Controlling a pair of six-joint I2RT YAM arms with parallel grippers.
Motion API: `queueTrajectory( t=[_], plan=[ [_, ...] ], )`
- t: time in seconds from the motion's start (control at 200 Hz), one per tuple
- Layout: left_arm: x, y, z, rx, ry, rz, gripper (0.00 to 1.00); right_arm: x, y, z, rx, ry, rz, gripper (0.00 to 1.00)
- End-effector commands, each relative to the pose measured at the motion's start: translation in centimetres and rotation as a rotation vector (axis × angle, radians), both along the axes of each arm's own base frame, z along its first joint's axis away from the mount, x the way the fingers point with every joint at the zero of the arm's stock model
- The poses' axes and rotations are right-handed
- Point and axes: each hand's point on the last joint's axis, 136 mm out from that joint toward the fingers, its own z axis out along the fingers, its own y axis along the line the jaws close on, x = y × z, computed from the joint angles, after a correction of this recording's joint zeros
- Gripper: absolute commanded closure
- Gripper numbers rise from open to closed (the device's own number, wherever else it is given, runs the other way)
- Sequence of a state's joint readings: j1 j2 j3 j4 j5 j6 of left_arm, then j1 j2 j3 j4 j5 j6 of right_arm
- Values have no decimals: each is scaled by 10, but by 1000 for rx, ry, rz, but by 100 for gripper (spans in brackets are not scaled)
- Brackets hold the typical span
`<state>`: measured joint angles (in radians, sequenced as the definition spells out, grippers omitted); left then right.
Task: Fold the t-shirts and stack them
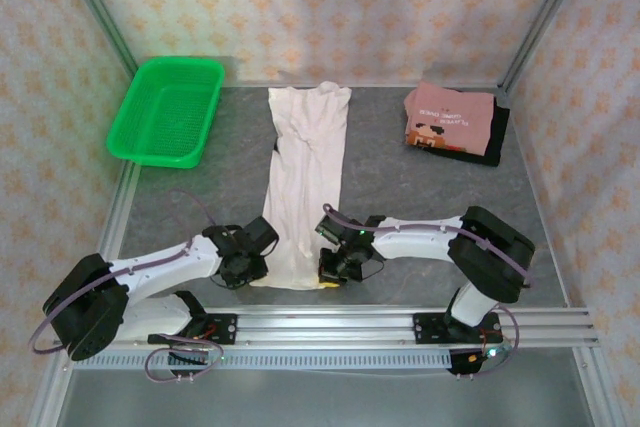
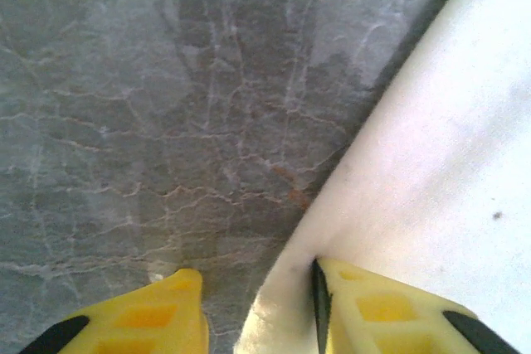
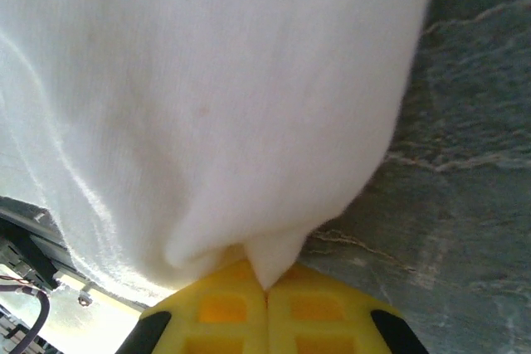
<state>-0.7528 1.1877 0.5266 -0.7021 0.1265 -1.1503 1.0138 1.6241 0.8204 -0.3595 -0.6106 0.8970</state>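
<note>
A robot test cell in a lab: a left arm [image 1: 150, 272] and a right arm [image 1: 430, 237] bolted to an aluminium rail [image 1: 330, 327] along the near edge of a grey stone-look worktop [image 1: 400, 197]. Metal posts [image 1: 95, 5] and wallpaper panels [image 1: 320, 7] box it in, and loose cables [image 1: 180, 367] lie by the bases.

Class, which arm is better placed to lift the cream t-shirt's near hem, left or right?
Right: the right gripper is shut on the cream t-shirt; the left gripper has jaws apart, straddling its edge.
</note>
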Motion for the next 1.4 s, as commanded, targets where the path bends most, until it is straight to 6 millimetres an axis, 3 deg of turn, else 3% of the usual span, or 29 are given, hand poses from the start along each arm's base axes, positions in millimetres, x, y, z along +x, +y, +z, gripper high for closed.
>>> queueTrajectory(
  t=[0.0,0.135,0.325,0.49,0.62,0.721,0.921,1.081,1.271,1.396],
  plan=[
    [56,-97,37,-430,-248,-66,73,7,3,12,12,-49,9,100],
    [49,-88,36,-412,-244,-54,83,4,-3,12,6,-41,6,100],
    [49,-86,50,-420,-265,-52,96,6,-5,22,23,-48,6,100],
    [43,-76,63,-384,-269,-58,100,3,-8,34,23,-44,20,100],
    [44,-63,78,-351,-298,-42,100,16,-13,52,24,-75,2,100],
    [54,-53,96,-329,-346,-17,100,37,-16,73,42,-114,-24,100],
    [94,-25,123,-280,-397,58,100,90,-24,98,23,-159,-31,100],
    [146,-12,140,-278,-430,93,100,146,-24,110,19,-201,-61,100],
    [214,-10,153,-270,-437,58,100,206,-30,106,-53,-215,-49,100],
    [254,-8,143,-254,-411,42,100,239,-38,100,-105,-226,-58,100]
  ],
)
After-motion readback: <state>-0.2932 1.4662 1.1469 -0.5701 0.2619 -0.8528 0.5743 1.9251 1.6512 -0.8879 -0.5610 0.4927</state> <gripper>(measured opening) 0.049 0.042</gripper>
